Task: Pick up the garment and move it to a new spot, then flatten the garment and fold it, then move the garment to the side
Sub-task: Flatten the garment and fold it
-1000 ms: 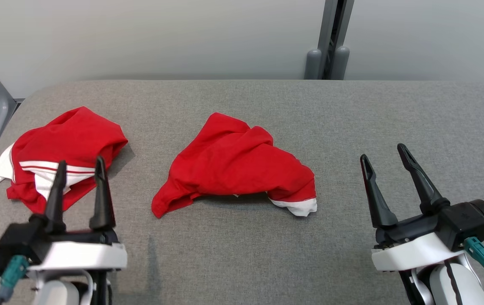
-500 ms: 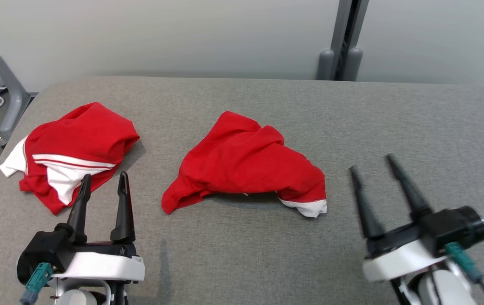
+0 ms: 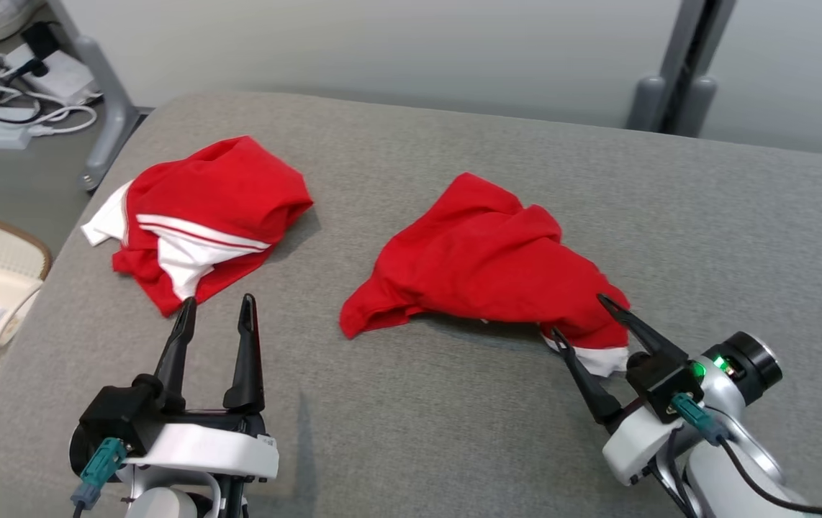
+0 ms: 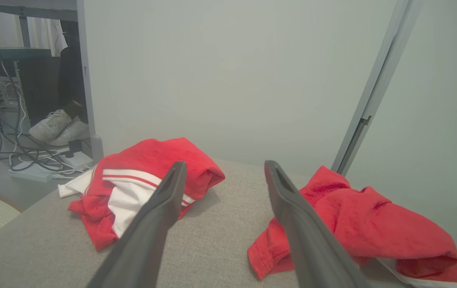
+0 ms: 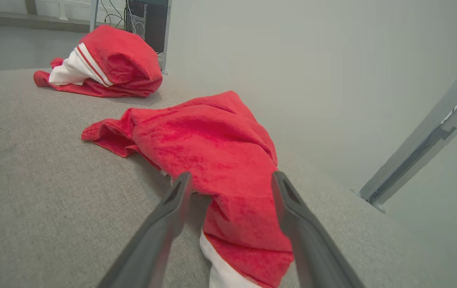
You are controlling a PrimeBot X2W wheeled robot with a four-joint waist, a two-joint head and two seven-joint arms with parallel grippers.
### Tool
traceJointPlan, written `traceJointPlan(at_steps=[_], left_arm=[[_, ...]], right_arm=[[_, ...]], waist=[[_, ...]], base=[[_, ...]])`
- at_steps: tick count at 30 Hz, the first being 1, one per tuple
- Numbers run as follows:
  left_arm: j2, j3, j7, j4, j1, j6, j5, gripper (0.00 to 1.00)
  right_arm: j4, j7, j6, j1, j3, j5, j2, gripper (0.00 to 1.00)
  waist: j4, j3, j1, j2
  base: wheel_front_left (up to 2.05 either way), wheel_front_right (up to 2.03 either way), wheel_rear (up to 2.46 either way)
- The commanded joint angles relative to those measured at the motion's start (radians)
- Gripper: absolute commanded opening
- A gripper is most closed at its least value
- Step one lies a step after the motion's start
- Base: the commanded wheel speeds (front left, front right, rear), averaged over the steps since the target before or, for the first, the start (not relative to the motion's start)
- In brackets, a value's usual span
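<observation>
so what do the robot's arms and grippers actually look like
The left gripper and right gripper each have two long tapering black fingers on a black block, a white wrist shell and a teal plug. The right one also shows a green light.

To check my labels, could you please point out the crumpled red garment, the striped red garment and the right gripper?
crumpled red garment (image 3: 483, 252), head view, on its wrinkled red middle.
striped red garment (image 3: 231, 180), head view, on its plain red top fold.
right gripper (image 3: 578, 315), head view, midway between its two fingertips.
</observation>
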Motion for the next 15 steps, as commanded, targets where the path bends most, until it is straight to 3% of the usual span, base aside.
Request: traceJointPlan(at_steps=[1, 8, 12, 13, 14, 15], left_arm=[[0.004, -0.005, -0.003, 0.003, -0.014, 0.006, -0.007, 1.00], [0.004, -0.029, -0.002, 0.010, -0.024, 0.016, -0.024, 1.00], [0.004, -0.048, -0.003, 0.015, -0.024, 0.021, -0.026, 1.00], [0.004, -0.052, -0.003, 0.015, -0.024, 0.022, -0.026, 1.00], [0.004, -0.057, -0.003, 0.014, -0.025, 0.023, -0.028, 1.00], [0.004, -0.061, -0.003, 0.015, -0.026, 0.025, -0.029, 1.00]], right_arm=[[0.033, -0.002, -0.001, -0.028, 0.006, -0.027, -0.017, 1.00], [0.174, -0.002, -0.001, -0.115, 0.038, -0.149, -0.052, 1.00], [0.230, -0.002, -0.001, -0.140, 0.003, -0.197, -0.036, 1.00], [0.236, -0.002, -0.001, -0.145, -0.008, -0.202, -0.031, 0.31], [0.245, -0.002, -0.001, -0.150, -0.022, -0.199, -0.024, 0.20], [0.250, -0.002, -0.001, -0.150, -0.033, -0.190, -0.015, 0.00]], waist=[[0.032, 0.008, 0.0000, 0.0000], [0.089, 0.024, 0.0000, 0.0000], [0.104, 0.030, 0.0000, 0.0000], [0.106, 0.031, 0.0000, 0.0000], [0.107, 0.032, 0.0000, 0.0000], [0.107, 0.032, 0.0000, 0.0000]], base=[[0.00, 0.00, 0.00], [0.00, 0.00, 0.00], [0.00, 0.00, 0.00], [0.00, 0.00, 0.00], [0.00, 0.00, 0.00], [0.00, 0.00, 0.00]])
